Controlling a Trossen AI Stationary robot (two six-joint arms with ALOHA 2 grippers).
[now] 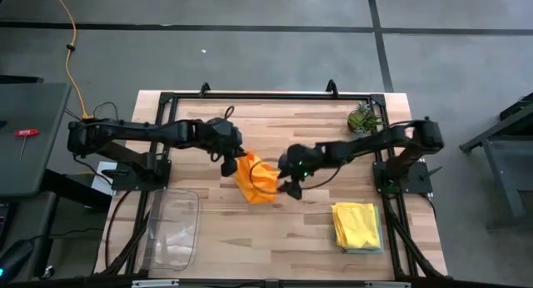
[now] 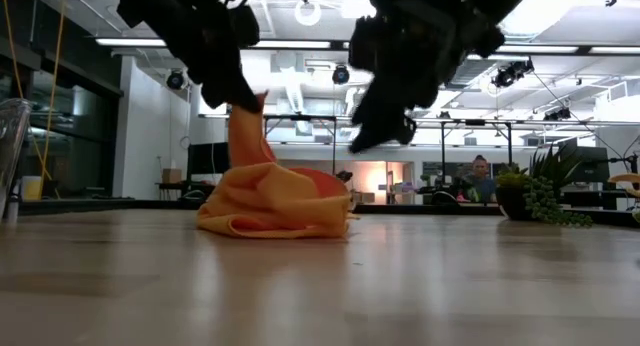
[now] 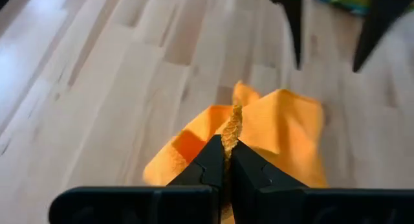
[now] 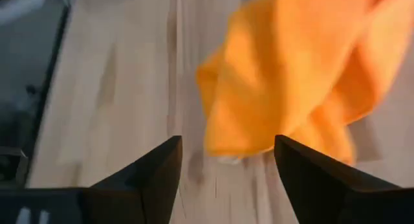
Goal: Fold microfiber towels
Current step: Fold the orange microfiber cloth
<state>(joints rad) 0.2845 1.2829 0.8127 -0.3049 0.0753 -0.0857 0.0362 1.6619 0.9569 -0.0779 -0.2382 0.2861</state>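
**Orange towel pinched at one edge, other gripper spread beside it**

The orange towel (image 1: 255, 180) lies crumpled near the middle of the table (image 1: 275, 238), with one part drawn up into a peak. The left gripper (image 1: 230, 165) sits at the towel's ten o'clock side and has its fingers pressed together on that raised edge; the left wrist view shows a thin ridge of cloth nipped between the two dark fingertips (image 3: 213, 160). Lifting a single edge this way likely serves to free a corner so the heap can be spread before any fold is made.

The right gripper (image 1: 291, 185) is at the towel's three o'clock, just beside the cloth, its fingers (image 4: 155, 169) splayed wide with nothing between them. In the low view it hangs clear above the heap, not touching it. It seems placed to take a second edge opposite the left one, so the two can pull the cloth flat.

At about four o'clock from the orange towel, well apart near the table's right front, a yellow towel (image 1: 356, 224) tops a neat stack, with a sliver of another colour showing under it. That pile looks like the finished place. A clear tray (image 1: 175, 230) rests at the left front and a small plant (image 1: 362, 118) at the far right.
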